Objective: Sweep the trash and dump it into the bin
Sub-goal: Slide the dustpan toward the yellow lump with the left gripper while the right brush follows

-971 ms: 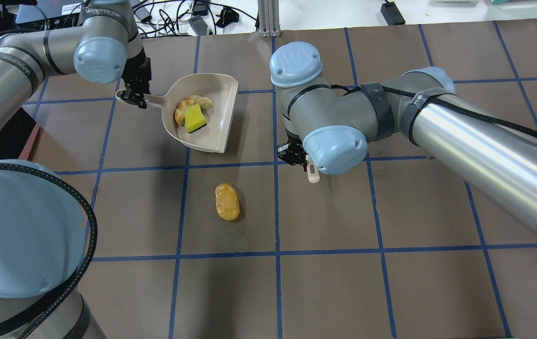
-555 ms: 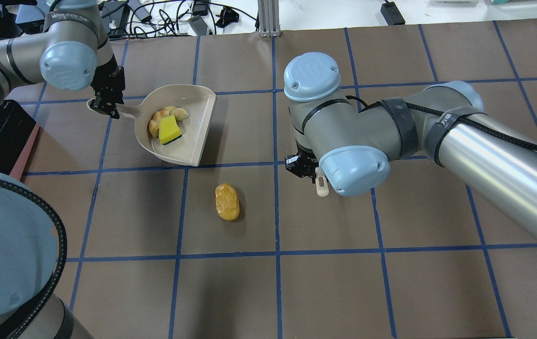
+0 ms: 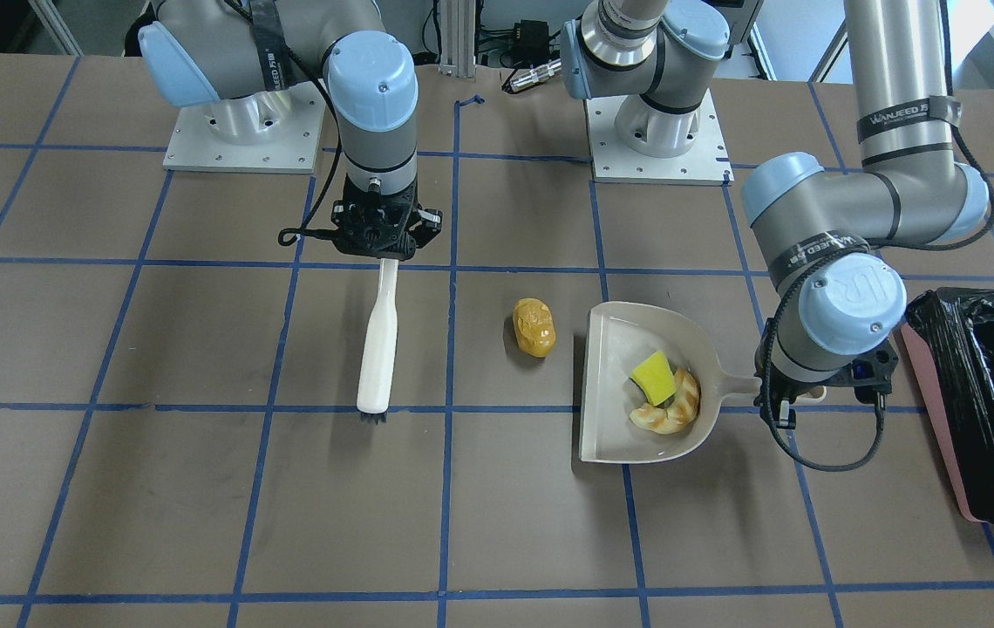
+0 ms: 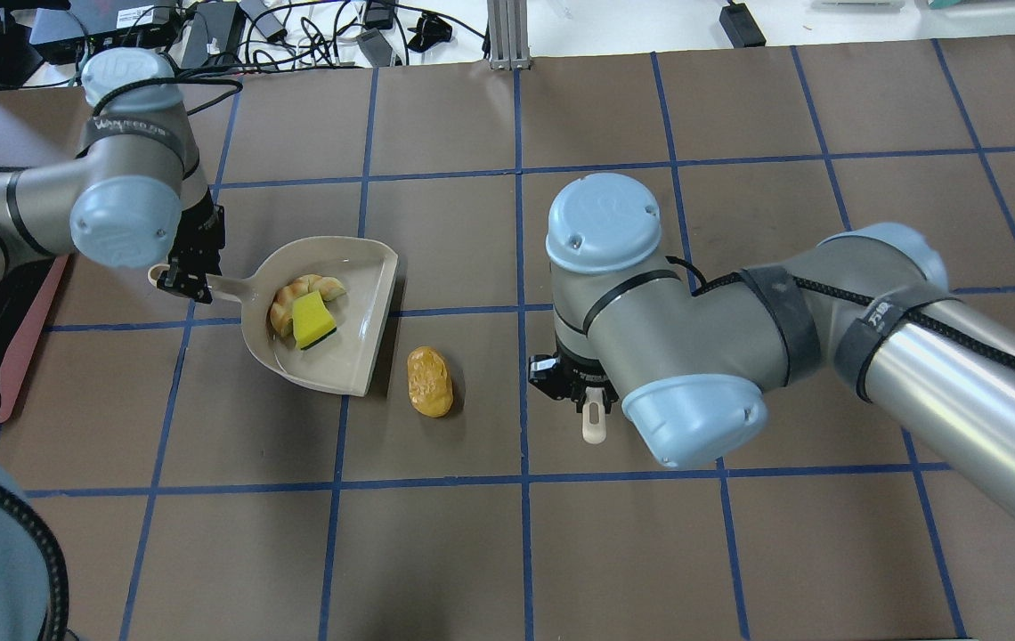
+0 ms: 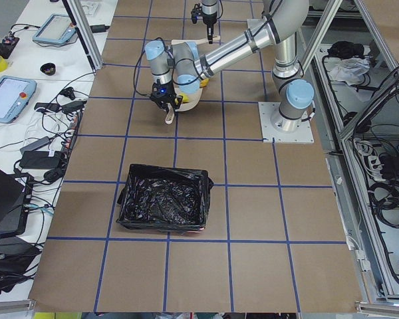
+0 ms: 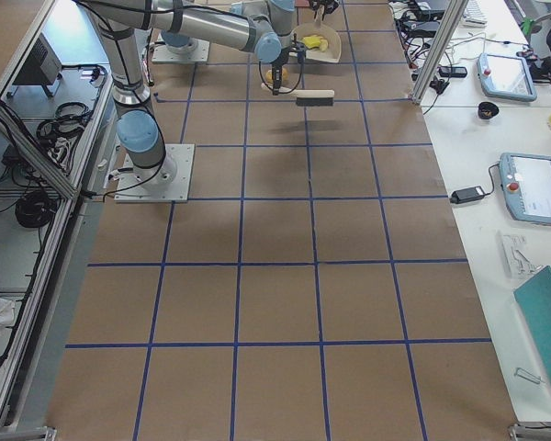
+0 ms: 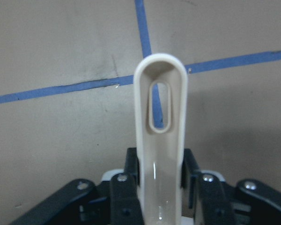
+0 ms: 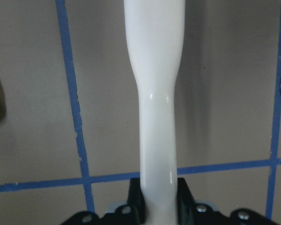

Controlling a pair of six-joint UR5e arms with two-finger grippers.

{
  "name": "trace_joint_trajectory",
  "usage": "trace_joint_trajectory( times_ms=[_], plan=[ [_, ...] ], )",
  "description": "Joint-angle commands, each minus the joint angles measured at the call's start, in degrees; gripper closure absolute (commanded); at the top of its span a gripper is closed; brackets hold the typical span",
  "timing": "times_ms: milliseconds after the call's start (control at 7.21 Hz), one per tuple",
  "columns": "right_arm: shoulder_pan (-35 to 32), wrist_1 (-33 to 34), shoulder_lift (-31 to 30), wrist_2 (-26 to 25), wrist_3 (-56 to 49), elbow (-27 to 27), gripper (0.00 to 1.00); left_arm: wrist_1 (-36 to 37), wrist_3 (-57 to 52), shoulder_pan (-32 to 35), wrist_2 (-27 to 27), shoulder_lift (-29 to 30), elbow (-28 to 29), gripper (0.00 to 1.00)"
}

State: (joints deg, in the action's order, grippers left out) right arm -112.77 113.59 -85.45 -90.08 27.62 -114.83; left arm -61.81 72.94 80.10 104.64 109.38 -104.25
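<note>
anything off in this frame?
Nothing spilled or damaged. One stray: the orange lump lies on the table just outside the open edge of the dustpan, apart from it, while the sponge piece and bread piece sit inside. The left hand grips the dustpan handle, the right hand the brush.

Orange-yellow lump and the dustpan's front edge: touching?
Apart. The overhead view shows bare brown table between the orange-yellow lump and the dustpan; the front-facing view shows the same gap.
</note>
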Motion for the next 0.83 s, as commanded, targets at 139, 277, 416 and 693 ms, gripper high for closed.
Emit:
trace_joint_trajectory(
  times_ms=[139, 277, 416, 693],
  plan=[
    [-8.1, 4.6, 0.9, 0.5, 11.2, -3.0, 1.0, 8.8, 3.3, 0.7, 0.0, -6.0, -14.0, 1.0],
    [-8.7, 5.2, 2.6, 0.5, 12.9, -2.6, 1.0, 9.0, 4.8, 1.0, 0.0, -7.8, -16.0, 1.0],
    [-9.3, 8.3, 4.9, 0.7, 14.3, -2.5, 1.0, 8.9, 6.1, 1.1, 0.3, -10.0, -17.4, 1.0],
    [-11.0, 14.9, 7.5, 4.4, 17.3, -2.1, 1.0, 6.8, 6.1, 1.0, 5.6, -12.7, -16.7, 1.0]
  ],
)
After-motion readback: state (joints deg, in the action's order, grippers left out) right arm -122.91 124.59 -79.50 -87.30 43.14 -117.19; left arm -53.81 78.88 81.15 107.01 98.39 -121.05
